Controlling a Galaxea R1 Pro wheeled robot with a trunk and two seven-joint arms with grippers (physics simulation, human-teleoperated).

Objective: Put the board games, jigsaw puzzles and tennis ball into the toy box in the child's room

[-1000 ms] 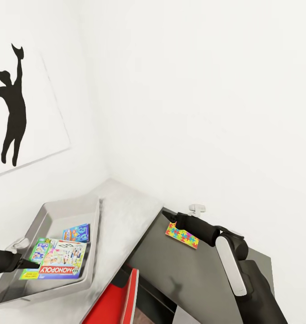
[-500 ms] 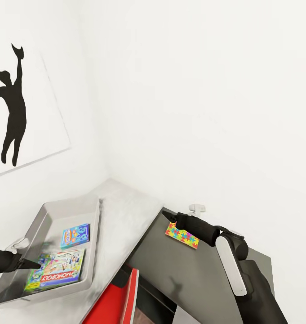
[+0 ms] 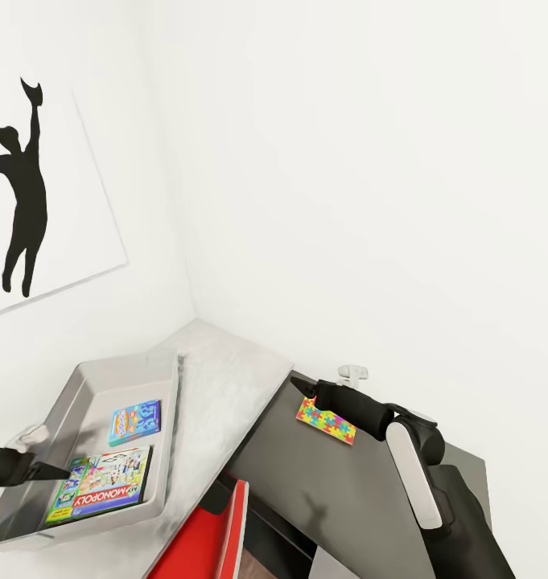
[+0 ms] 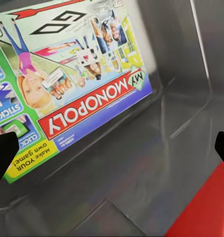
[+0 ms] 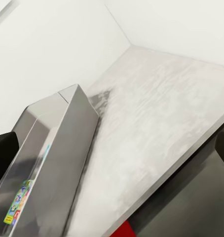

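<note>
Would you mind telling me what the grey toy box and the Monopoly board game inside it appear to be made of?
The shallow light-grey toy box looks like smooth, glossy plastic or metal: its walls mirror the game's print. The flat green-white Monopoly board game looks like printed cardboard with a slight sheen, though a render leaves this open.

Light-grey toy box (image 3: 165, 402), red-bannered Monopoly box (image 3: 105, 485), blue board game (image 3: 134, 422), multicoloured jigsaw puzzle (image 3: 327, 421), speckled white-grey table (image 3: 217, 386)

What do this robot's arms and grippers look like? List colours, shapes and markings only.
The right arm is mostly matte black, built of rounded tube-like segments, with a long white panel along the forearm and a pale grey fitting near the wrist. The right gripper is black. The left gripper is black, tapering to dark pointed fingers, with a light grey fitting beside its wrist. No cables or markings show.
</note>
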